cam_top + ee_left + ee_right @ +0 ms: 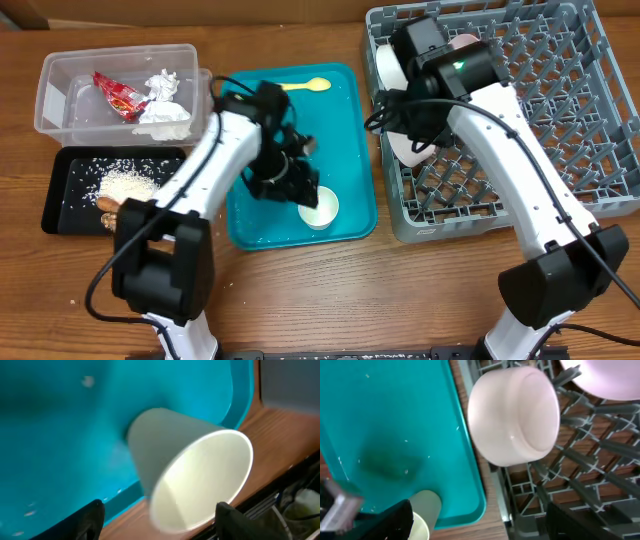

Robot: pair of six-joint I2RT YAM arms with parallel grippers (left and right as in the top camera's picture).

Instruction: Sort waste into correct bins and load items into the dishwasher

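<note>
A small white cup (320,208) stands at the front right corner of the teal tray (345,130). My left gripper (298,183) is open right beside it. In the left wrist view the cup (195,475) sits between the spread fingers (160,521), with a gap on the left side. A pale yellow spoon (305,87) lies at the tray's far edge. My right gripper (405,118) is open and empty over the left side of the grey dish rack (540,110). A white bowl (512,415) rests on the rack pegs just ahead of its fingers (487,522). Another white dish (605,380) leans further in.
The clear tub (60,95) at the far left holds a red wrapper (118,95) and white tissue (165,105). The black tray (65,195) below it holds rice (125,183) and brown scraps (106,206). Bare wooden table lies in front.
</note>
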